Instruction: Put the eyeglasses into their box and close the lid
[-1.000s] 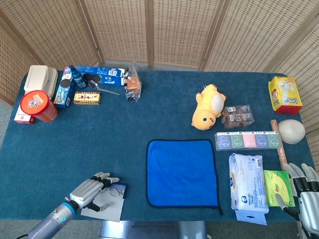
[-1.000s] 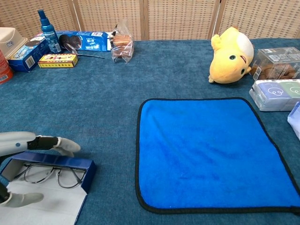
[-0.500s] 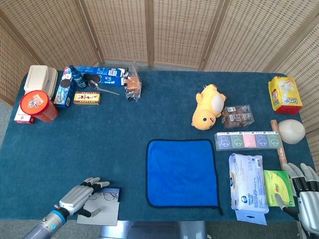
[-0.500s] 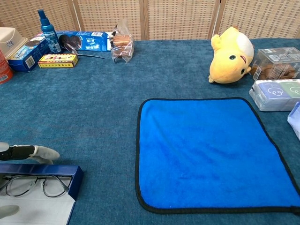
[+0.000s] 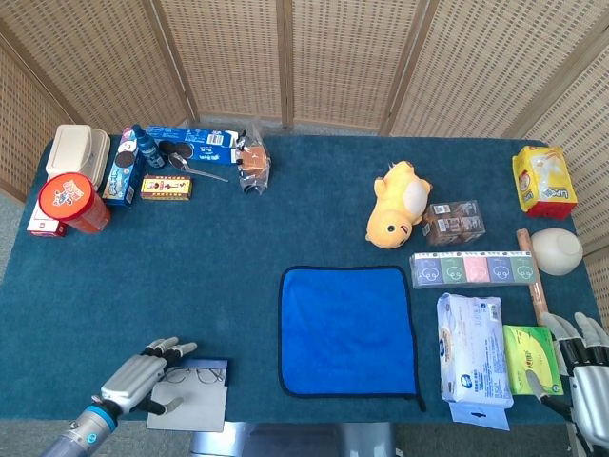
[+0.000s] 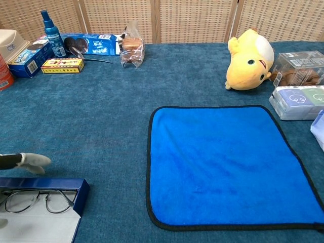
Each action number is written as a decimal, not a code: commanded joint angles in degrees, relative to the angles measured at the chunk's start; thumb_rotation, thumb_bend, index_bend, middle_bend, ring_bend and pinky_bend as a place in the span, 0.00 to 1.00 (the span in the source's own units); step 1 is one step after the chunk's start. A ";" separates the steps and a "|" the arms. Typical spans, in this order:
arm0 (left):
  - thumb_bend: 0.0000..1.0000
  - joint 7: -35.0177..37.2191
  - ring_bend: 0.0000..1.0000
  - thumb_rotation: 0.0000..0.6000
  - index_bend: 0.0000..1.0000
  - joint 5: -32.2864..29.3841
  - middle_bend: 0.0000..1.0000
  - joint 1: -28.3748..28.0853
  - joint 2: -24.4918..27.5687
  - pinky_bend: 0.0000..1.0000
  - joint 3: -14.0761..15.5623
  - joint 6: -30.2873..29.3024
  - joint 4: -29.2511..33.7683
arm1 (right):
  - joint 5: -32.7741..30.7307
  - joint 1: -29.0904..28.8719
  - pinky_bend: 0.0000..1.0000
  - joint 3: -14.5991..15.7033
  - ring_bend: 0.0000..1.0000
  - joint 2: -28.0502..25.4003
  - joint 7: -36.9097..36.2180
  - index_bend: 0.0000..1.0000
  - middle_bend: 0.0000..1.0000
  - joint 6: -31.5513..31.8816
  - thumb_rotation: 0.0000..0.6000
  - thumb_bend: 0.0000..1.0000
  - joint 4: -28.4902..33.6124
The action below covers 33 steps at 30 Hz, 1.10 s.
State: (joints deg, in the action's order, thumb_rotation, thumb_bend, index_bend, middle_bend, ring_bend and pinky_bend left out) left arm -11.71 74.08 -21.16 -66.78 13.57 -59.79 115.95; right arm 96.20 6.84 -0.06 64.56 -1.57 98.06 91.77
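The eyeglasses box [image 5: 195,392] lies open near the table's front left edge, with a dark blue tray and a white lid flap [image 6: 38,229] folded out toward me. Thin-rimmed eyeglasses [image 6: 33,200] lie inside the tray [image 6: 48,184]. My left hand [image 5: 141,377] is just left of the box, fingers spread and holding nothing. Its thumb lies by the white flap; in the chest view one fingertip [image 6: 31,160] shows beyond the tray's far wall. At the front right corner my right hand [image 5: 582,367] hovers with fingers apart, far from the box.
A blue cloth [image 5: 347,330] lies at centre front. Tissue packs [image 5: 471,360], a green packet [image 5: 531,359] and a box row [image 5: 473,269] sit right. A yellow plush [image 5: 400,202] is behind the cloth. Snack boxes, a bottle [image 5: 145,145] and a red tub [image 5: 68,201] crowd the far left.
My left hand has drawn back leftward toward the table's front corner. The open box with the glasses slid left with it at first, then stayed put. The right hand has not moved.
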 commanded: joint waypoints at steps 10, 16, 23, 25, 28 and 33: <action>0.30 -6.31 0.00 0.87 0.06 22.15 0.11 14.22 -6.04 0.02 3.56 -23.39 -8.39 | 0.16 -1.44 0.11 -0.29 0.07 0.89 0.04 0.12 0.18 -1.58 1.00 0.28 -0.78; 0.30 -5.00 0.00 0.87 0.05 29.94 0.04 19.46 -10.73 0.00 5.36 -29.85 -17.29 | 0.77 -2.73 0.11 -0.42 0.07 1.40 0.02 0.12 0.18 -2.82 1.00 0.28 -0.94; 0.30 -5.10 0.00 0.89 0.03 34.32 0.00 25.36 -16.26 0.00 6.34 -35.19 -30.11 | 2.05 -3.78 0.11 0.03 0.07 1.58 -1.34 0.12 0.18 -3.43 1.00 0.28 -1.91; 0.30 -4.78 0.00 0.92 0.02 35.49 0.00 26.65 -17.50 0.00 6.57 -36.49 -33.51 | 2.34 -3.85 0.11 0.18 0.07 1.33 -2.14 0.12 0.18 -3.19 1.00 0.28 -2.34; 0.30 -4.94 0.00 0.94 0.01 36.98 0.00 28.15 -19.02 0.00 6.42 -38.46 -38.06 | 2.49 -3.88 0.11 0.34 0.07 1.06 -3.19 0.12 0.18 -2.90 1.00 0.28 -3.07; 0.30 -5.51 0.00 0.99 0.00 39.14 0.00 30.96 -22.43 0.00 6.00 -41.96 -46.62 | 3.12 -4.14 0.11 0.80 0.07 0.95 -5.23 0.12 0.18 -2.70 1.00 0.28 -4.64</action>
State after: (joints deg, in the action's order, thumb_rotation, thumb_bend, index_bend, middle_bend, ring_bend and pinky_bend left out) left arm -16.87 111.70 8.03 -87.17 19.75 -99.69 72.79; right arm 99.15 2.79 0.62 65.53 -6.51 95.27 87.39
